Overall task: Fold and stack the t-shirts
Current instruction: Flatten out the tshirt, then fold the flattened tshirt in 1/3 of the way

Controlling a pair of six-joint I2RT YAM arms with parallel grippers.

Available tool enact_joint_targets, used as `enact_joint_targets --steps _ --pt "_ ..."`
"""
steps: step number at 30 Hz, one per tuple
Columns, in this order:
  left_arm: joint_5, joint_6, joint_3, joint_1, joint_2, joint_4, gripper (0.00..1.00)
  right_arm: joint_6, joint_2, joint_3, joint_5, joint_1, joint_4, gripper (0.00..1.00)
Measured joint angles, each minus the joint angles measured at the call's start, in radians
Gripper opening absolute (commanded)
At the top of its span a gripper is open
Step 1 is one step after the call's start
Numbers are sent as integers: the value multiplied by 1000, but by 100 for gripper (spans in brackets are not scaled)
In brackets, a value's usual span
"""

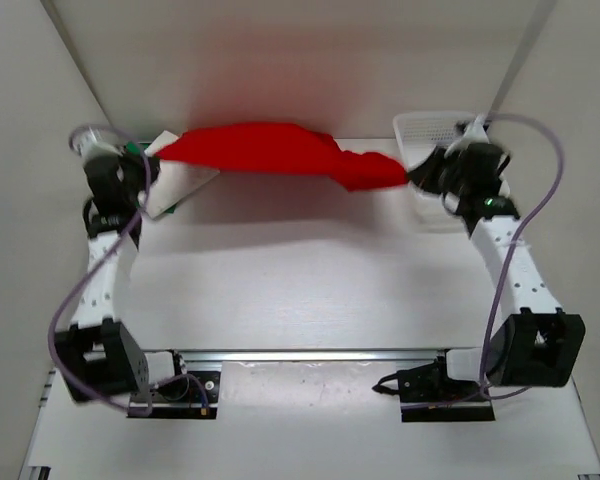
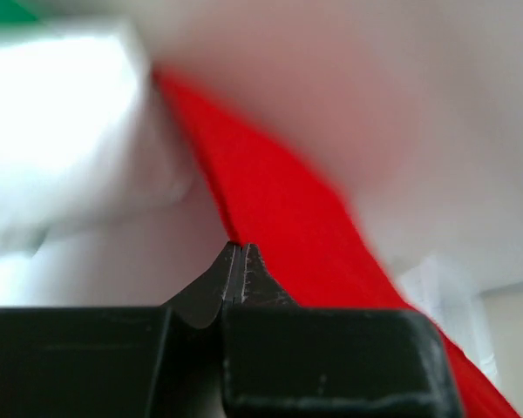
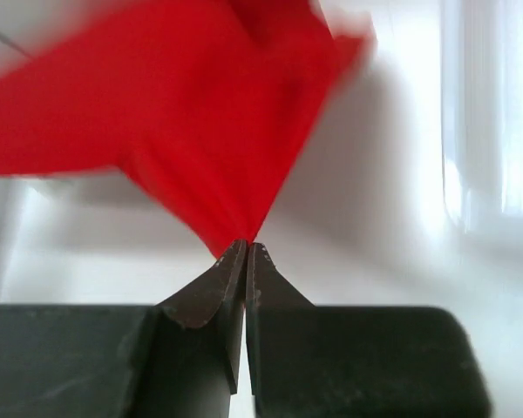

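A red t-shirt hangs stretched in the air between my two grippers, above the far part of the table. My left gripper is shut on its left end; the left wrist view shows the red cloth running away from the closed tips. My right gripper is shut on the right end, where the red cloth fans out from the pinched tips. A folded white t-shirt lies under the left gripper, with a sliver of green t-shirt behind it.
A white plastic mesh basket stands at the far right, just behind the right gripper. The back wall rises close behind the stretched shirt. Both arm bases sit at the near table edge.
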Motion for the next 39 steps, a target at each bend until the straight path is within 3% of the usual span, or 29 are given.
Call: enact_joint_targets --steps 5,11,17,22,26,30,34,39 --pt "-81 42 -507 -63 -375 -5 0 46 -139 -538 98 32 -42 0" --pt "-109 46 -792 -78 -557 -64 0 140 -407 -910 -29 -80 -71 0" --pt "-56 53 -917 -105 -644 -201 0 173 -708 -958 -55 36 -214 0" --pt "-28 84 -887 -103 -692 -309 0 183 -854 -873 27 150 -415 0" --pt "-3 93 -837 -94 -690 -325 0 207 -922 -819 126 249 -480 0" --pt "71 43 -839 -35 -640 -246 0 223 -826 -816 165 300 -442 0" --pt "132 -44 -850 50 -536 -129 0 190 -580 -773 135 196 -337 0" --pt "156 -132 -834 96 -405 -10 0 141 -236 -562 111 115 -220 0"
